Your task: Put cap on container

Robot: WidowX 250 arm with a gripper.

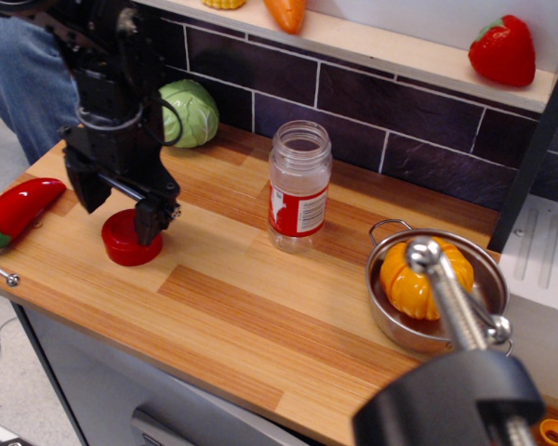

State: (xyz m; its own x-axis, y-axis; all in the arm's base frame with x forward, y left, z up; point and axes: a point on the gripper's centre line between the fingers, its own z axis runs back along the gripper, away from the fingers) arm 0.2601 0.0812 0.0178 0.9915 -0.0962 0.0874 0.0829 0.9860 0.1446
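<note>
- observation.image, far left: a long red chili pepper point(20, 206) lies at the counter's edge, well clear of my work and no part of this job.
- Just right of it, my gripper point(118, 206) hangs low over the cap point(130, 239), fingers spread apart, one to the cap's left and back, the other planted at its right rim. I cannot tell whether either finger touches the plastic; nothing is clamped yet.
- The cap sits flat on the wooden counter point(260, 307), top up, which I judge is why I come at it from above with the fingers straddling it: closing them should pinch the rim on two sides.
- Behind my arm, a green cabbage point(192, 112) rests against the tiled back wall, out of the path.
- Centre: the container point(298, 187) stands upright, mouth bare, its red and white label facing the camera. It is well apart from the cap, so the lift and carry to the right are not yet begun. Its upright stance leaves the threaded neck ready to take the cap from above.
- Right: a steel pot point(434, 290) holding an orange pumpkin toy stands near the container; I reckon a wide swing could clip it.
- Upper right, a strawberry point(503, 49) sits on the shelf, uninvolved.
</note>
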